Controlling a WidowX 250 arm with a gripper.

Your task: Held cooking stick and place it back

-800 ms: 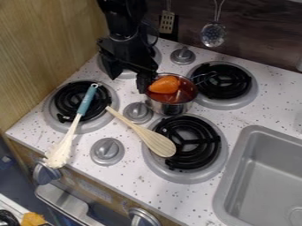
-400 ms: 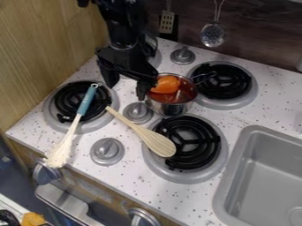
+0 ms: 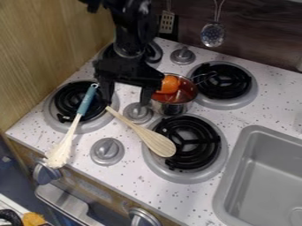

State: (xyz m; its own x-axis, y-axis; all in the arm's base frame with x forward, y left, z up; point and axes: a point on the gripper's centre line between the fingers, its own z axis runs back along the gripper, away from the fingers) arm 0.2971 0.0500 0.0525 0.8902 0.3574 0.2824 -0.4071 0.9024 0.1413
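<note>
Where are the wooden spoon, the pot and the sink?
Spoon [image 3: 156, 141]: camera view, on its broad blade.
Pot [image 3: 171, 109]: camera view, on its outer wall.
Sink [image 3: 236, 173]: camera view, on its left wall.

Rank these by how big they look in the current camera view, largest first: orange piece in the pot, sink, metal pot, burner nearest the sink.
1. Sink, even cut off by the view's edge
2. Burner
3. Metal pot
4. Orange piece
</note>
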